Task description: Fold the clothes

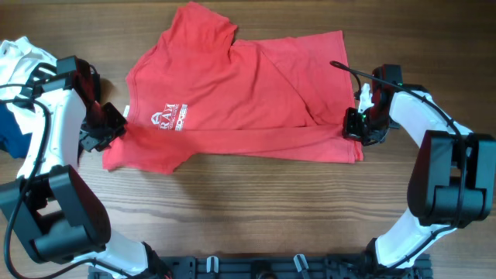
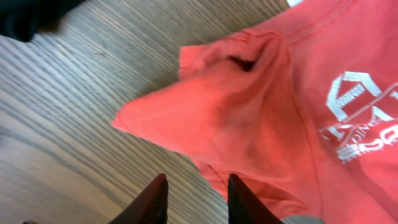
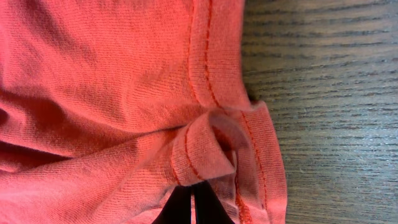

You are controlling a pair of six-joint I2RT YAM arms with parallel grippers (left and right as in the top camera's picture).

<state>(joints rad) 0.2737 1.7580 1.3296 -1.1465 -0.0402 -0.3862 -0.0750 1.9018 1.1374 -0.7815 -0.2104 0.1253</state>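
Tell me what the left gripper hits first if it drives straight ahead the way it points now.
The left gripper, jaws apart and empty, points at the rumpled sleeve of the red T-shirt; that fabric comes first, though depth is unclear and the tips might graze the table before it.

The table (image 1: 248, 232) is viewed from straight above, far enough that the whole red T-shirt (image 1: 232, 101) is framed. Its sleeve (image 2: 211, 118) is seen closely, obliquely downward, from the left wrist; its hem (image 3: 211, 68) is seen much nearer from the right wrist.
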